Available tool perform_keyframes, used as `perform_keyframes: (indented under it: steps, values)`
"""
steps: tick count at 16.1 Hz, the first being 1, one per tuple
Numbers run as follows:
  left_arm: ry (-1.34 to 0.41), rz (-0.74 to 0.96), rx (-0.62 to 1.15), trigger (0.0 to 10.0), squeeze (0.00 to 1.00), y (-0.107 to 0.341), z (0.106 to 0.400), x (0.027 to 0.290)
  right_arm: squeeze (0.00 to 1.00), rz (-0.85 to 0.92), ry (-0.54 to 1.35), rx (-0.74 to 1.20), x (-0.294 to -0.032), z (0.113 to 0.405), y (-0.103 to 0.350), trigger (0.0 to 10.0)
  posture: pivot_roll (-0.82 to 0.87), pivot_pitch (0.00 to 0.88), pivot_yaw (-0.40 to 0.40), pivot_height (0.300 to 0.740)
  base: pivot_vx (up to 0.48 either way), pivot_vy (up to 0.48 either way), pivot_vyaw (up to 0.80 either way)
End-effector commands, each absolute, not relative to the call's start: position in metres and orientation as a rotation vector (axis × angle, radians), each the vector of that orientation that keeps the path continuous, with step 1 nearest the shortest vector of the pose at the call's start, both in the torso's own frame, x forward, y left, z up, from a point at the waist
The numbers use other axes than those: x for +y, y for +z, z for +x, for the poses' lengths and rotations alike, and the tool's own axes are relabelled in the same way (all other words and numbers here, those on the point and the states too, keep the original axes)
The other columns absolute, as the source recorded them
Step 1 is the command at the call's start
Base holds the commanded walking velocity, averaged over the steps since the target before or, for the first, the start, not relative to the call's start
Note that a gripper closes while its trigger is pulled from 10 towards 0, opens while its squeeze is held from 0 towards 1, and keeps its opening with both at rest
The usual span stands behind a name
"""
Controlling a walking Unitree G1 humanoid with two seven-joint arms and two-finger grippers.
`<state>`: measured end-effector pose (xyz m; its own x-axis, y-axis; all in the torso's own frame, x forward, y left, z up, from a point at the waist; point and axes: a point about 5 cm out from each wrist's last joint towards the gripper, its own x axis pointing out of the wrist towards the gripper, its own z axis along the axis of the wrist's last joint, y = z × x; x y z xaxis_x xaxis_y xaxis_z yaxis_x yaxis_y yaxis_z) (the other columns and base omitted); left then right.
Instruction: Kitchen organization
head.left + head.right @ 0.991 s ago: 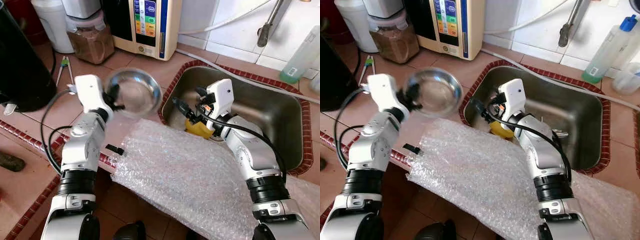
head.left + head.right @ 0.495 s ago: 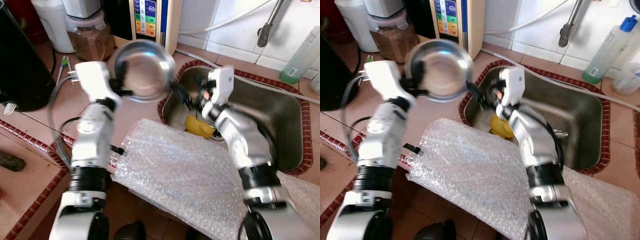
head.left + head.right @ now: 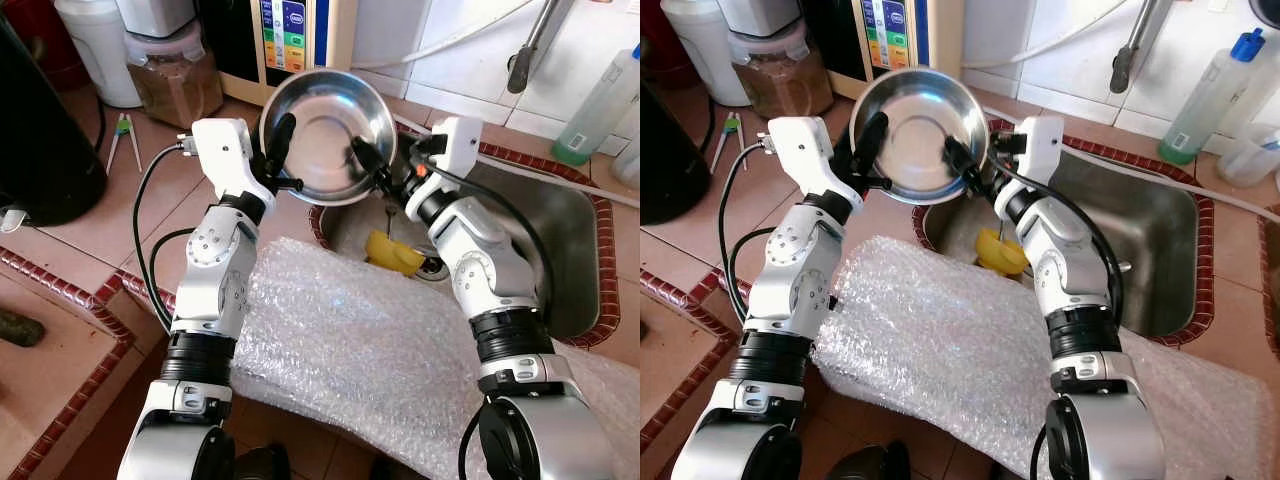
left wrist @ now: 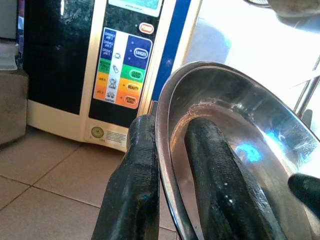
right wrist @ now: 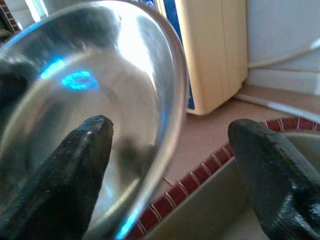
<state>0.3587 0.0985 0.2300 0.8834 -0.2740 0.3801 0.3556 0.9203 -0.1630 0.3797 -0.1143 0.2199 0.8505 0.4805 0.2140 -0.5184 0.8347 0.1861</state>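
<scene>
A steel bowl is held up in the air over the near-left corner of the sink, tilted so its inside faces me. My left gripper is shut on the bowl's left rim, one finger inside and one behind; the left wrist view shows the fingers pinching the rim. My right gripper is open at the bowl's right rim. In the right wrist view its fingers stand wide apart, with the bowl's edge between them.
A sheet of bubble wrap drapes over the counter's front edge. A yellow object lies in the sink. At the back stand a water machine, a jar, a faucet and a bottle. A black appliance stands at the left.
My left gripper has lifted the bowl up and to the right, from beside the sink to above its corner. The right gripper rose out of the sink to the bowl's right rim.
</scene>
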Motion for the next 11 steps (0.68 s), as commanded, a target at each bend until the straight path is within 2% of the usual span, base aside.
perform_keyframes:
  steps: [1, 11]
  values:
    - [-0.353, -0.236, -0.395, 0.0, 0.00, 0.2377, 0.3578, 0.0950, 0.00, 0.250, 0.518, -0.161, -0.1162, 0.3823, 0.2224, 0.0, 0.03, 0.130, -0.020, 0.740, 0.000, 0.000, 0.00]
    - [-0.349, -0.177, -0.406, 0.0, 0.00, 0.2403, 0.3589, 0.0962, 0.00, 0.233, 0.469, -0.137, -0.1216, 0.3869, 0.2199, 0.0, 0.04, 0.128, -0.017, 0.740, 0.000, 0.000, 0.00]
